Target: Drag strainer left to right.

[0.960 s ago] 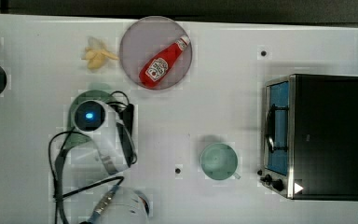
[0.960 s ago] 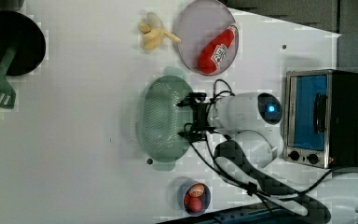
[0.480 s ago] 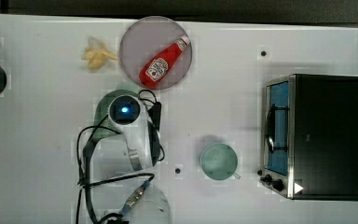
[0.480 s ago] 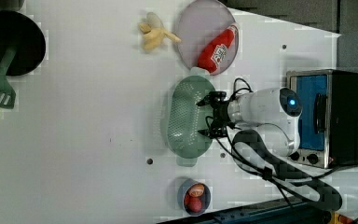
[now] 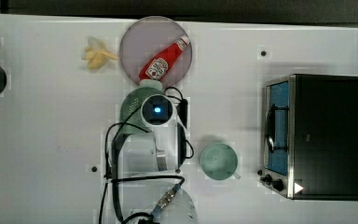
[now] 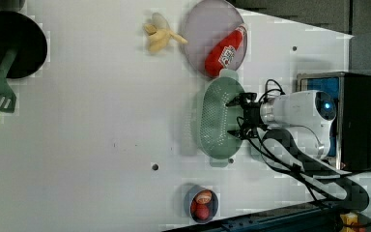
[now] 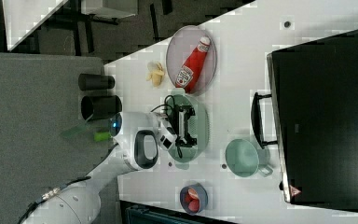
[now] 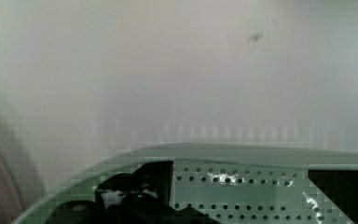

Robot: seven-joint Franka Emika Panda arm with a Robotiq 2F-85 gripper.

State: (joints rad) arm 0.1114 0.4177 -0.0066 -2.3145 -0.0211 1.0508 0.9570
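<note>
Since the earlier frames, both the strainer (image 6: pixel 218 117) and the arm have shifted toward the left view's right, the strainer travelling from mid-bench to a spot just below the round plate (image 6: pixel 214 36). The claw (image 6: pixel 237 117) is spread wide inside the bowl, its 2 fingers pressing outward near the rim closest to the arm rather than pinching anything; the wrist view shows the perforated floor of the strainer (image 8: pixel 242 186) right under the fingers.

My reading is that the drag is well under way, perhaps near its end. The next move calls for keeping the fingers low against the inner wall and sliding on in the same line, then lifting straight up and out.

Room is getting tight. The strainer's upper tab looks to touch or slightly underlap the plate carrying the ketchup bottle (image 6: pixel 225 50), though the left view is too coarse to be sure. Further along the path stands the toaster oven (image 5: pixel 313 135), and in the top view the mint cup (image 5: pixel 219 161) sits near it, just beside the arm. A banana (image 6: pixel 160 37) lies beside the plate, a small bowl of red fruit (image 6: pixel 202 203) sits at the bench (image 6: pixel 101 145) edge, and a black pan with a green spatula (image 6: pixel 0 92) is well apart.
</note>
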